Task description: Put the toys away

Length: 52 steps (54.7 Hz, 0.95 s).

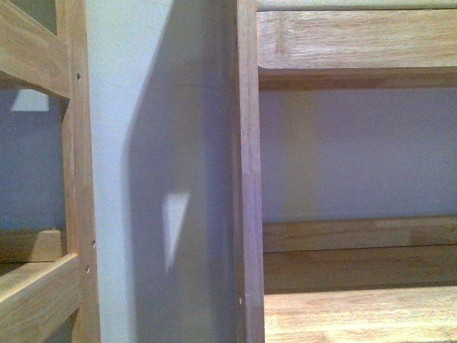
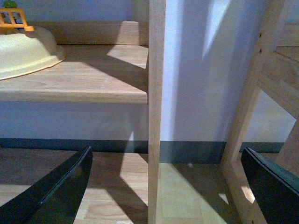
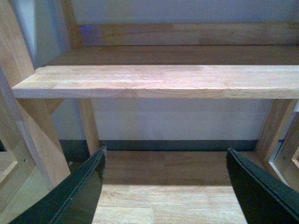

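The yellow-orange plush animal shows in no view. My left gripper (image 2: 166,189) is open and empty. Its dark fingers (image 2: 60,191) stand wide apart low over the wooden floor, on either side of a wooden shelf upright (image 2: 156,116). My right gripper (image 3: 168,189) is open and empty. Its fingers (image 3: 77,193) are spread in front of a bare wooden shelf board (image 3: 159,79), above a lower wooden surface (image 3: 173,200). Neither arm shows in the front view.
A cream dome-shaped object (image 2: 25,51) with a small orange and green plastic piece (image 2: 14,18) on top sits on a shelf (image 2: 84,79). A slanted wooden frame (image 2: 271,70) stands beside it. The front view shows wooden uprights (image 1: 250,179), shelf boards (image 1: 357,39) and a white wall (image 1: 121,107).
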### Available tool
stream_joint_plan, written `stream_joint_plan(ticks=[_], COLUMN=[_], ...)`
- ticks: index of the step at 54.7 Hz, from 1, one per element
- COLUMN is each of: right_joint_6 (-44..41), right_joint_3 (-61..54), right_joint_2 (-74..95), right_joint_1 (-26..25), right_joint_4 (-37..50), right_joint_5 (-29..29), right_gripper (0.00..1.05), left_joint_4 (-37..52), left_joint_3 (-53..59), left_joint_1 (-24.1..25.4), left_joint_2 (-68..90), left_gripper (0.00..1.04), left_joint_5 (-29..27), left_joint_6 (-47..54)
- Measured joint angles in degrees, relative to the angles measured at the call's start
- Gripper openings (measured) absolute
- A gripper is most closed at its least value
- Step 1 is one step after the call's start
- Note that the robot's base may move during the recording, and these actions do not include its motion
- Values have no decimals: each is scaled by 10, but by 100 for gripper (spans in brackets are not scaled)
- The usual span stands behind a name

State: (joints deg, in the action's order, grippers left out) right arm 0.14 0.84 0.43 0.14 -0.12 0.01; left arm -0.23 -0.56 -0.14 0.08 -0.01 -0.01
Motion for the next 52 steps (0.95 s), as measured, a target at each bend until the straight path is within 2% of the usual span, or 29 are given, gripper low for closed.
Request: stream_joint_plan(ticks=[6,52], right_joint_6=[0,0], right_joint_3=[0,0], right_joint_2=[0,0], right_joint_1=[0,0], right_joint_4=[0,0], right_joint_5=[0,0], right_gripper=[99,98], left_joint_4=[0,0], left_joint_3=[0,0], left_joint_1=[0,0], left_joint_2=[0,0], left_gripper=[98,98], left_joint_5=[0,0], left_joint_6=[0,0])
